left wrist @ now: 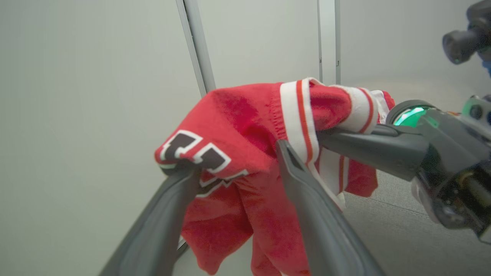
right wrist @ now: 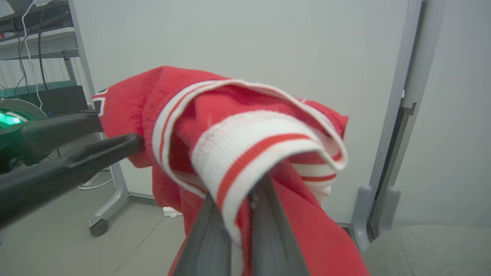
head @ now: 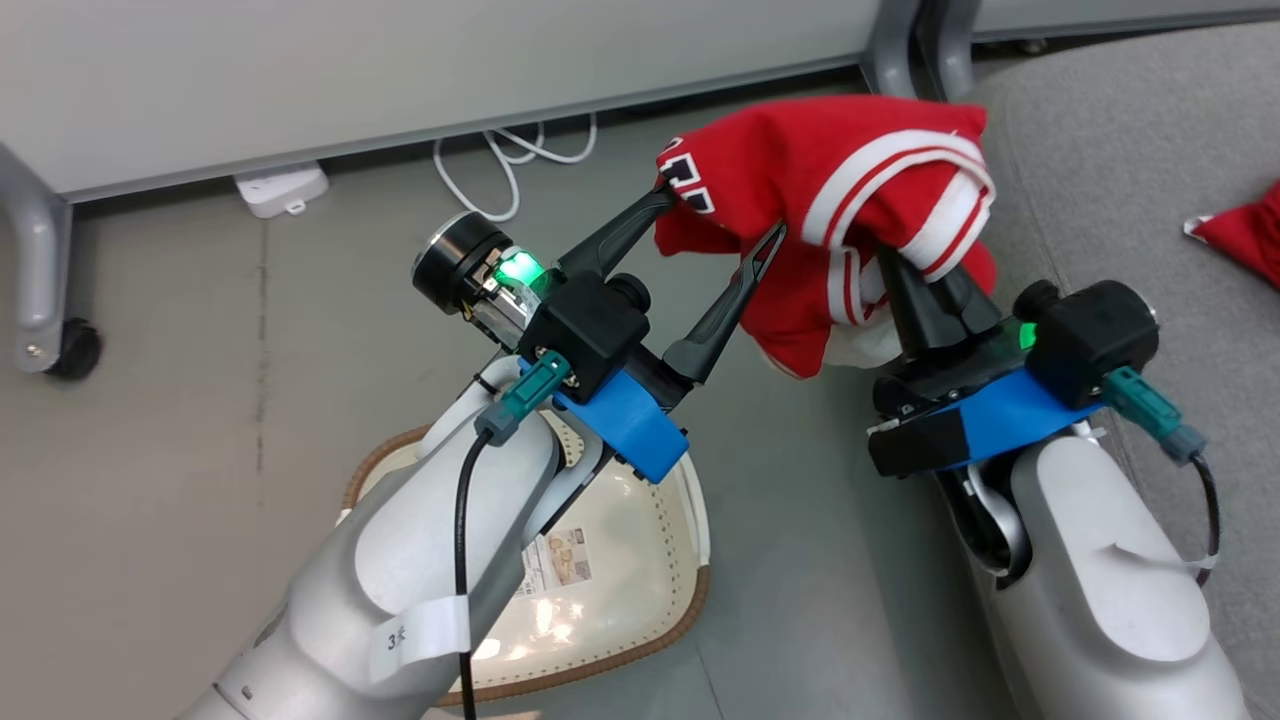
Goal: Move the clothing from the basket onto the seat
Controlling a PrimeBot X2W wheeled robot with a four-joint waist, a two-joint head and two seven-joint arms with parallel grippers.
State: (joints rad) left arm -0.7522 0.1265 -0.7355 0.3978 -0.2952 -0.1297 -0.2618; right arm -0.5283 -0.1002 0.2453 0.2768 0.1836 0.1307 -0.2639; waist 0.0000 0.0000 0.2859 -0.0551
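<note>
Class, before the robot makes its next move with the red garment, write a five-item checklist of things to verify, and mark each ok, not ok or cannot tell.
1. Right hand shut on the striped trim of the red garment: ok.
2. Left hand open: ok.
3. Left hand's fingers free of the cloth: not ok, one touches the lettered fold.
4. Red garment fully over the seat: cannot tell; it hangs by the seat's edge.
5. Basket emptied: cannot tell; the left arm hides part.
</note>
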